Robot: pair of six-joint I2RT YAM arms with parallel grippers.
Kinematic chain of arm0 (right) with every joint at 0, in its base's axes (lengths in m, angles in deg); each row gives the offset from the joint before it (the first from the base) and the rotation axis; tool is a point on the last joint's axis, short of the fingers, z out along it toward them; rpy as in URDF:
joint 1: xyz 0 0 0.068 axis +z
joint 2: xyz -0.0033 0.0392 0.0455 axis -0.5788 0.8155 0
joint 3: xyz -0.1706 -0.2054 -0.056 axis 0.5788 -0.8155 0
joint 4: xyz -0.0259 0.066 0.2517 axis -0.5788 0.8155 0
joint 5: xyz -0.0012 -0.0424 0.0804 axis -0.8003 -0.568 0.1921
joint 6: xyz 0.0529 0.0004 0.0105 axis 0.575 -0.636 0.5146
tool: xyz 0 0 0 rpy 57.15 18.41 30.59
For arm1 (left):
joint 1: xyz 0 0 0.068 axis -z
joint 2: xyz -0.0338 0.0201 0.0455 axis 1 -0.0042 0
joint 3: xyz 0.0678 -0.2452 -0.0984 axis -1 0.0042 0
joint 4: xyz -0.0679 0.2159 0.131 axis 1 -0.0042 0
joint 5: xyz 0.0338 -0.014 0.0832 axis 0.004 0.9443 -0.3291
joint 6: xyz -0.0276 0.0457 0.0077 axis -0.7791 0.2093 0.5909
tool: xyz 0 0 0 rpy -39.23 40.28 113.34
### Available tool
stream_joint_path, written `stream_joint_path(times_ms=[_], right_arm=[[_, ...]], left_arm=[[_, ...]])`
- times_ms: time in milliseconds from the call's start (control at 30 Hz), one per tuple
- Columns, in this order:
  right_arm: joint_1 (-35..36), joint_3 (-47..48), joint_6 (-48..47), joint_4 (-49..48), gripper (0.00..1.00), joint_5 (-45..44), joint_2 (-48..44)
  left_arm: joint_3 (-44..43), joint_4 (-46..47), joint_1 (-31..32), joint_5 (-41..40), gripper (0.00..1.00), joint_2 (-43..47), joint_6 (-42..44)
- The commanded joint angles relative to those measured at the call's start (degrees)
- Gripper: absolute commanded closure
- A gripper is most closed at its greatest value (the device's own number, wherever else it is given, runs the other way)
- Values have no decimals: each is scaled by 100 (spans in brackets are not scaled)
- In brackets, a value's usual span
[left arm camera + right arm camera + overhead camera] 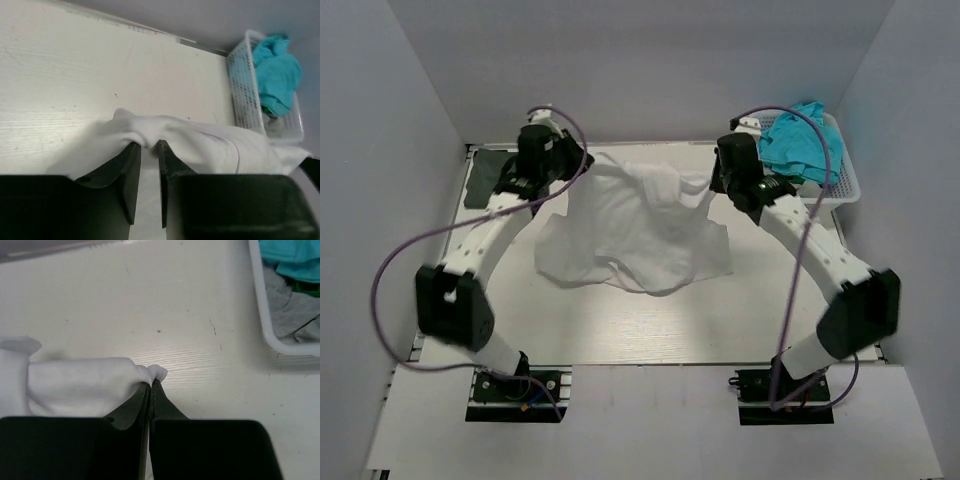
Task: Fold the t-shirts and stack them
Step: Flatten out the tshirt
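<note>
The white t-shirt [640, 235] lies crumpled in the middle of the table, its far edge lifted and stretched between my two grippers. My left gripper [582, 160] pinches a fold of the shirt's far left edge; the left wrist view shows the gripper [149, 146] with cloth [210, 142] between the narrowly parted tips. My right gripper [713, 180] holds the far right edge; in the right wrist view the gripper [151, 382] is shut tight on a bunched corner of the shirt [75, 385]. A dark flat cloth [485, 180], possibly the olive-green shirt, lies at the far left behind the left arm.
A white plastic basket [845, 190] stands at the back right corner with teal cloth [800, 140] in it. It also shows in the left wrist view [242, 85] and in the right wrist view [262, 315], where it also holds grey cloth [290, 310]. Grey walls close in three sides.
</note>
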Motion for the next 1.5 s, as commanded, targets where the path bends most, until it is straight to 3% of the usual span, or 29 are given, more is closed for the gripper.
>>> stream_joint_path(times_ms=[0,33,67,100,133,200,233,267,333,467,567,700,933,1200,1467], right_arm=[[-748,562,-44,-244,100,457,957],[-924,850,-114,-246,100,1051,1839],[-1004,1471,-159,16,91,1213,2143],[-1100,1782,-220,357,78,1293,2686],[-1154,2351,-273,509,54,1433,2935],[-1233,3031,-405,983,37,1452,3552],[-1233,3207,-440,1046,33,1478,3596],[-1225,3104,-475,1029,19,1496,3466],[-1216,2597,-563,766,10,1549,3211],[-1216,1008,-432,370,10,1707,2087],[-1198,-416,-99,282,10,1882,1295],[-1233,-1813,332,150,10,2172,304],[-1234,-2723,886,-61,10,2286,-288],[-1225,-2979,1273,-272,11,2621,265],[-1233,-3014,1642,-193,14,2278,678]], left_arm=[[-890,184,-74,-268,63,-1358,159],[-1295,-182,-74,-268,44,-2250,221],[-1752,-490,-127,-268,11,-2703,282],[-2862,-876,-127,-268,3,-3134,361],[-3438,-1767,-127,-268,0,-3547,414],[-4711,-2467,-127,-268,0,-4393,520],[-4858,-2688,-75,-320,0,-4491,572],[-4659,-2795,-74,-382,0,-4492,573],[-3993,-2621,-22,-530,0,-3870,573],[-1545,-1972,-22,-392,0,-2333,380],[-303,-1873,31,-391,0,-1271,214],[702,-2048,31,-513,0,-626,46],[1187,-1768,31,-313,0,-835,-482],[1301,-1504,31,-303,3,-1634,-868],[1355,-1354,31,-409,14,-2127,-930]])
